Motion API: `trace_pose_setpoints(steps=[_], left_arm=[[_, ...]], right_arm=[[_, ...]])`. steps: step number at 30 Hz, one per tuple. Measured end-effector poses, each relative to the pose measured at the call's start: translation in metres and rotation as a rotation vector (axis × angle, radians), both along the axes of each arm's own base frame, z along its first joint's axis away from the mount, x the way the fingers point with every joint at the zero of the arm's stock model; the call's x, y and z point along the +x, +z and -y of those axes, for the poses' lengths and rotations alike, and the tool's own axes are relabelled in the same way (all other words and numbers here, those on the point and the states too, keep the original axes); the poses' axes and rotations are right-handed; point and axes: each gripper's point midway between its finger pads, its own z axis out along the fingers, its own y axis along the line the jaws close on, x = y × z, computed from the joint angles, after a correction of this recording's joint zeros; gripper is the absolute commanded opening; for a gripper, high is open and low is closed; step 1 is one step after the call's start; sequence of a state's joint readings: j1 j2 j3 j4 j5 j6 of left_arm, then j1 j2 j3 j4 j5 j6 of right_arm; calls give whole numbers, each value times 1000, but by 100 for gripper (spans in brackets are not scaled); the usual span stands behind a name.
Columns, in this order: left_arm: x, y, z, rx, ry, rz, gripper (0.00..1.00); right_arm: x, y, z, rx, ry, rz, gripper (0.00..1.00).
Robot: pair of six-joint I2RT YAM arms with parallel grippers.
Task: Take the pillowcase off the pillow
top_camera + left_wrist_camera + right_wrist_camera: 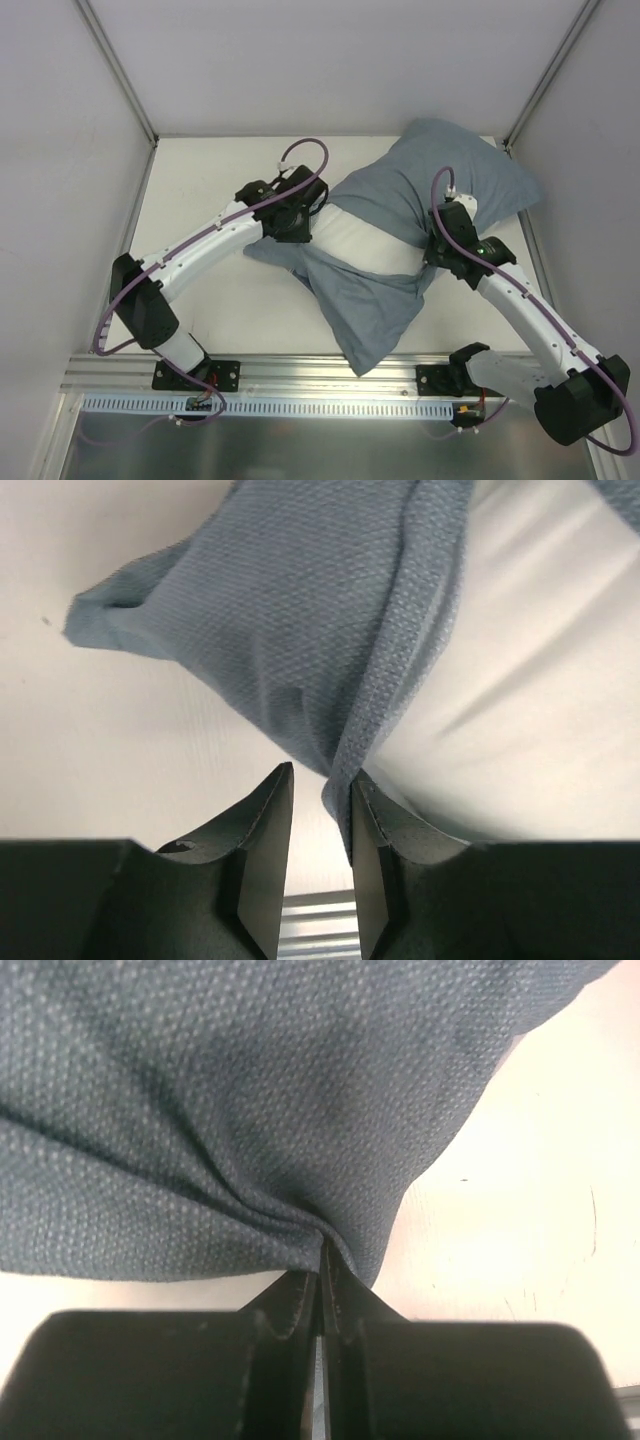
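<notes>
The grey-blue pillowcase (470, 175) lies slantwise from the far right corner to the table's near middle. The white pillow (365, 245) shows bare in a band across its middle. My left gripper (303, 225) is at the bare band's left edge. In the left wrist view the left gripper (322, 772) is open, and the pillowcase (300, 610) hem hangs between its tips against the right finger, beside the pillow (520, 680). My right gripper (432, 262) is at the band's right edge. In the right wrist view the right gripper (322, 1250) is shut on a pinched fold of pillowcase (250, 1110).
The white table (200, 190) is walled by white panels at the back and on both sides. An aluminium rail (320, 372) runs along the near edge, where both arm bases are bolted. A loose flap of pillowcase (375, 325) reaches over the edge of that rail.
</notes>
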State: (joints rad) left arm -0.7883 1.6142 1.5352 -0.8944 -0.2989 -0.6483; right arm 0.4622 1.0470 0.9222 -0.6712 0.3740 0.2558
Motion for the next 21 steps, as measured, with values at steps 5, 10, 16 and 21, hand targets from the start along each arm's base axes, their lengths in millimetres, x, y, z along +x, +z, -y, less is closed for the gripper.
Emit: trace_pose_setpoints(steps=[5, 10, 16, 21], left_arm=[[-12, -17, -20, 15, 56, -42, 2], [1, -45, -45, -22, 183, -96, 0], [3, -72, -72, -165, 279, -132, 0], [-11, -94, -67, -253, 276, -167, 0]], right_arm=[[0, 0, 3, 1, -8, -6, 1], [-1, 0, -1, 20, 5, -10, 1], [-2, 8, -5, 56, 19, 16, 1], [-5, 5, -4, 64, 16, 22, 1]])
